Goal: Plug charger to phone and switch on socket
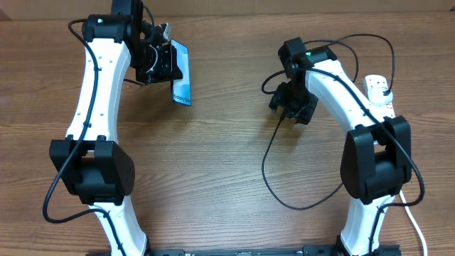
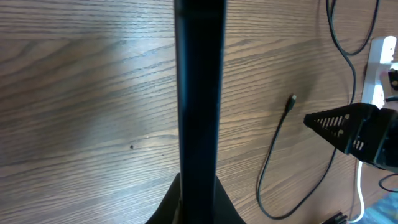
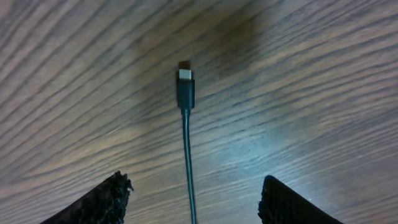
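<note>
table [image 1: 213, 156]: wood grain, both arm bases at the near edge
left arm [image 1: 96, 92]: white and black, runs up the left side toward the far-left corner
right arm [image 1: 348, 96]: rises along the right side, bends in toward the middle of the far half
socket [image 1: 372, 82]: white strip against the right edge, far half, partly hidden behind the right arm. A black plug sits on it. A corner of it also shows in the left wrist view [image 2: 379, 68]. Switch state cannot be told.
phone [image 1: 182, 71]: light-blue screen, near the far edge left of centre, tilted, held in the left gripper. It is edge-on in the left wrist view [image 2: 198, 93] – a dark vertical bar. Cannot tell whether its low end touches the table.
charger [image 1: 264, 165]: thin black cable, big loose loop lying on the table from under the right gripper toward the near-right corner. It runs straight up the right wrist view [image 3: 186, 143] and is not joined to the phone, well apart from it.
left gripper [image 1: 169, 67]: clamped on the phone, fingers [image 2: 168, 208] pressed against its sides
right gripper [image 1: 293, 108]: fingers [image 3: 99, 202] spread wide, holding nothing – above the cable, which lies between them
connector tip [image 3: 185, 84]: flat on the table right of centre, just beyond the right gripper's fingertips, metal end pointing away from it. It is also seen in the left wrist view [image 2: 291, 99].
</note>
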